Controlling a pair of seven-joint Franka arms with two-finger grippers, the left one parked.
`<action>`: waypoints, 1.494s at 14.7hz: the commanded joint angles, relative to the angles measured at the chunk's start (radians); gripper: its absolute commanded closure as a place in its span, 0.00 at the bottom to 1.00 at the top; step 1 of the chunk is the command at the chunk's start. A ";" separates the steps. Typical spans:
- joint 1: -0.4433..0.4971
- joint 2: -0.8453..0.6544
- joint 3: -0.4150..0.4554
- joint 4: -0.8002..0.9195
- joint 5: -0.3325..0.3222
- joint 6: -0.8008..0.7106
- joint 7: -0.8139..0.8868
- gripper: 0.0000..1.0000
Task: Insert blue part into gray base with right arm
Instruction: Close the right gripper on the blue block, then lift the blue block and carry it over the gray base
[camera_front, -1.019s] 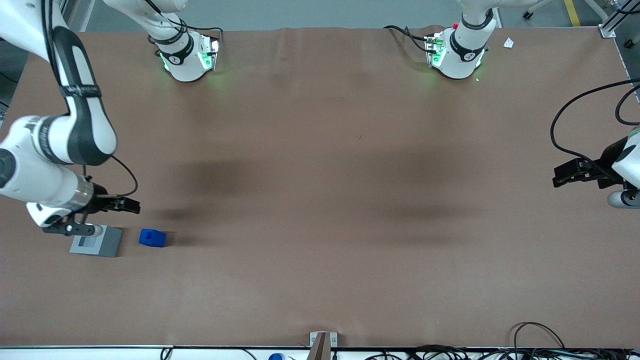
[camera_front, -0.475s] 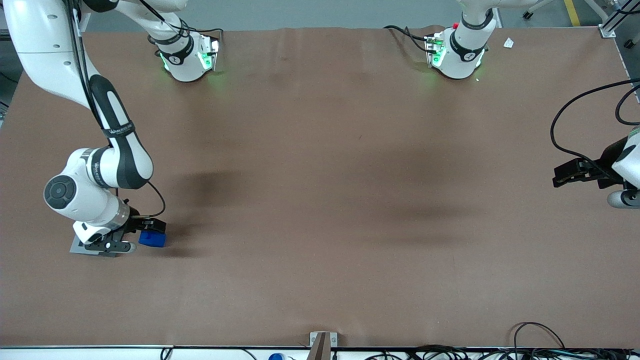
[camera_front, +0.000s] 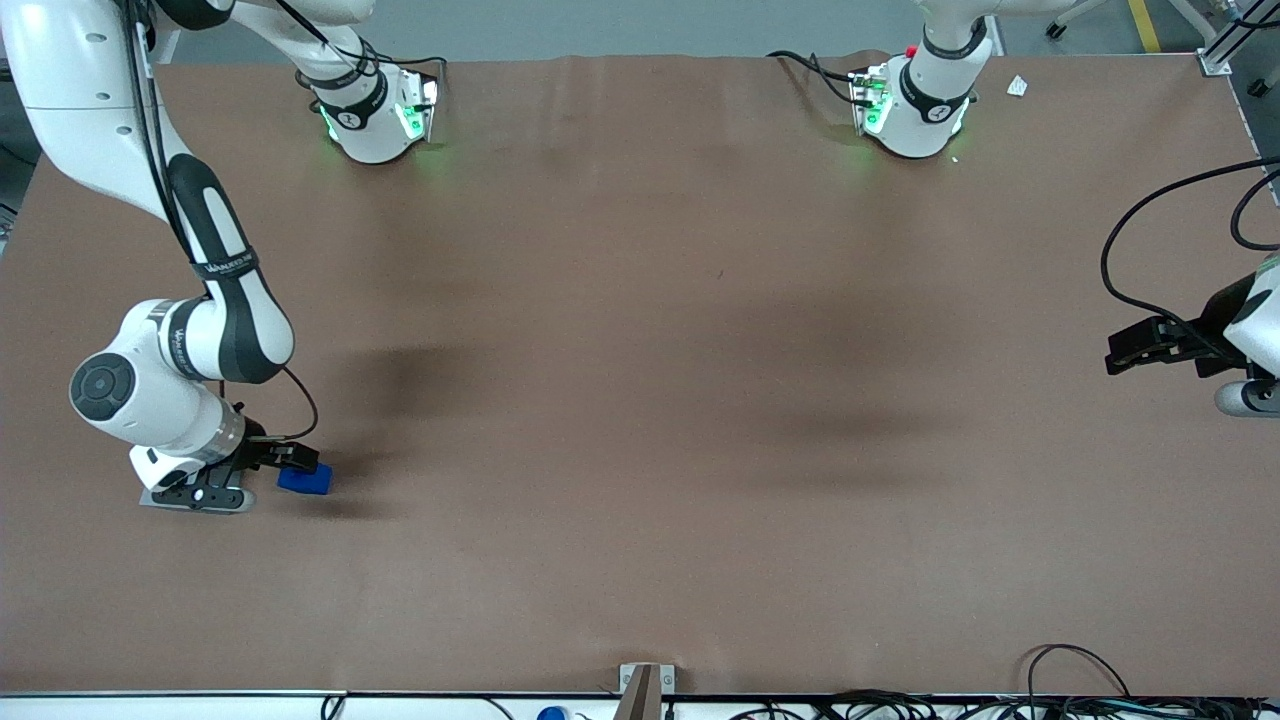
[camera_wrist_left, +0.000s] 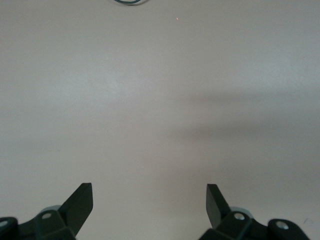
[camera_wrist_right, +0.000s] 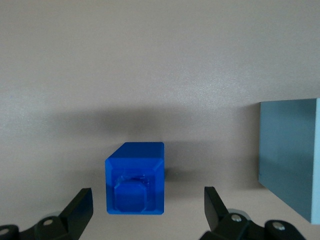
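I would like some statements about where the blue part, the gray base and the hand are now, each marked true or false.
1. The blue part lies on the table, apart from the gray base. True.
2. The hand is shut on the blue part. False: its fingers are open, one on each side of the part, not touching it.
3. The blue part already sits in the base's socket. False: it lies beside the base.
4. The hand is low over the blue part. True.
5. The blue part's nub faces the wrist camera. True.
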 joint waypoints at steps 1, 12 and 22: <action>0.000 0.027 0.008 0.033 0.008 0.002 0.004 0.05; 0.003 0.049 0.008 0.040 0.009 0.036 0.002 0.95; -0.057 -0.035 0.005 0.240 -0.006 -0.375 -0.021 0.99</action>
